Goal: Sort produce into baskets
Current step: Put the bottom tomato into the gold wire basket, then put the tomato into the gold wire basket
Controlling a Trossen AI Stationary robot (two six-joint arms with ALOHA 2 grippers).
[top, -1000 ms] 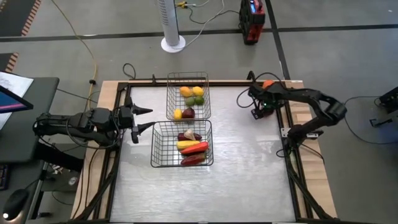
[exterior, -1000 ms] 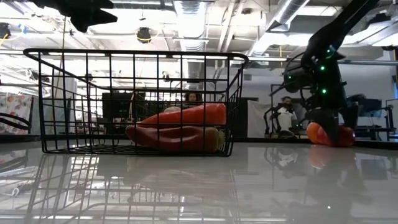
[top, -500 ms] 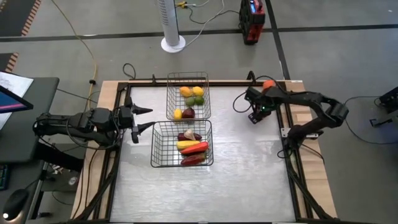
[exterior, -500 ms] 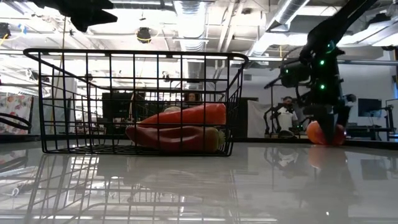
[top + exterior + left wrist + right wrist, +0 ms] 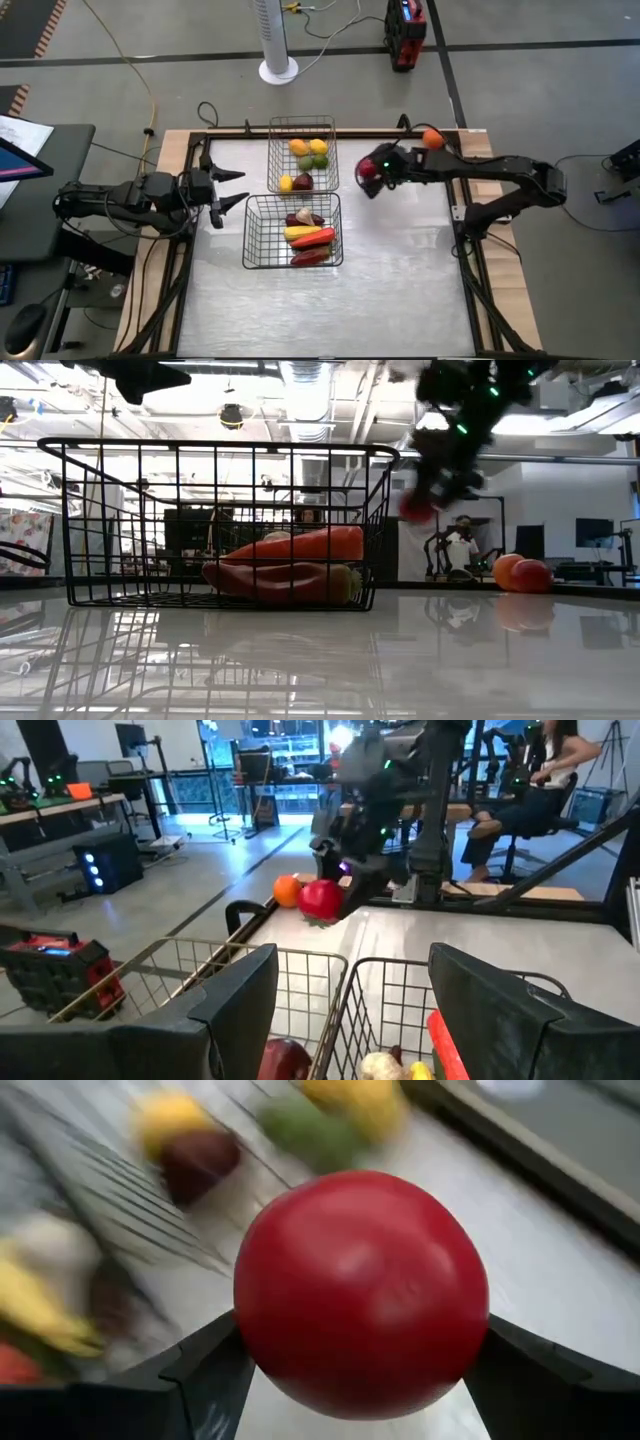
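Note:
My right gripper [image 5: 372, 180] is shut on a round red produce piece [image 5: 362, 1292], held in the air just right of the silvery narrower basket [image 5: 303, 152]; it also shows in the low view [image 5: 416, 508] and the left wrist view [image 5: 320, 900]. The silvery basket holds yellow, green and dark purple round pieces. The darker wider basket [image 5: 293, 231] holds long red and yellow pieces. A round orange piece [image 5: 431, 138] rests at the table's far right corner. My left gripper [image 5: 228, 190] is open and empty, left of the baskets. My right gripper pinches the red round piece between its two fingers, one on each opposite side [image 5: 250, 1355]. The fingers come from the table's right side, slanting down. The piece is lifted clear of the table.
The two baskets stand close together at the table's middle, the silvery one at the far edge, the darker one nearer. A raised frame [image 5: 466, 215] runs round the table. Bare tabletop lies at the right and near side. People sit in the room behind.
My right gripper has risen from the far right corner and gone toward the table's left, toward the silvery basket, carrying the red round piece, which is now lifted clear. The orange piece stays at the corner.

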